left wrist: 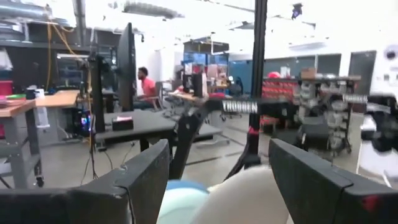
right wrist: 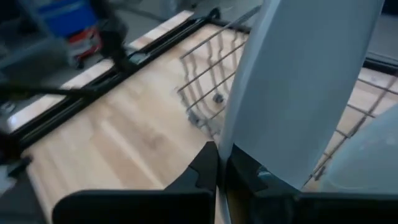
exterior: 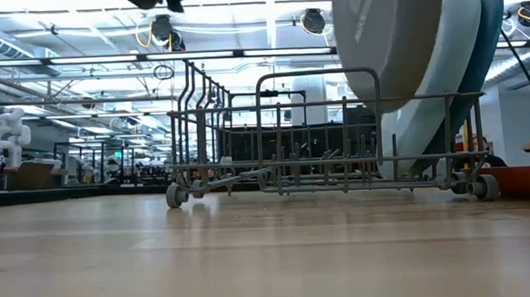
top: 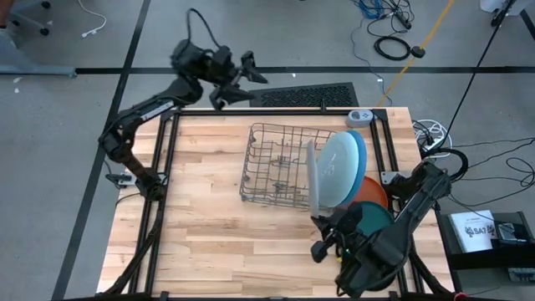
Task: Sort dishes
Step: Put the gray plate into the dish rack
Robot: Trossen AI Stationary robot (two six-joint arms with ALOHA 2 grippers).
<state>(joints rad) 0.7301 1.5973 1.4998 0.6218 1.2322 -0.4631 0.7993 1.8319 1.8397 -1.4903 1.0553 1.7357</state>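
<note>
Pincer status: the right pincer (top: 320, 219) sits at the near right part of the desk (top: 201, 209), its fingers pressed together on the lower edge of the grey plate (top: 313, 176), pinching it. This plate is held on edge above the right end of the wire dish rack (top: 280, 163). Just beside it, the pale blue plate (top: 338, 167) and the blue plate (top: 360, 146) lean on the rack's right end. The orange plate (top: 374, 192) and the teal plate (top: 378, 217) lie on the desk right of the rack, partly covered by the right arm. The left pincer (top: 242, 75) is raised beyond the far edge of the desk, well apart from the rack, its fingers (left wrist: 140, 177) spread and holding nothing.
</note>
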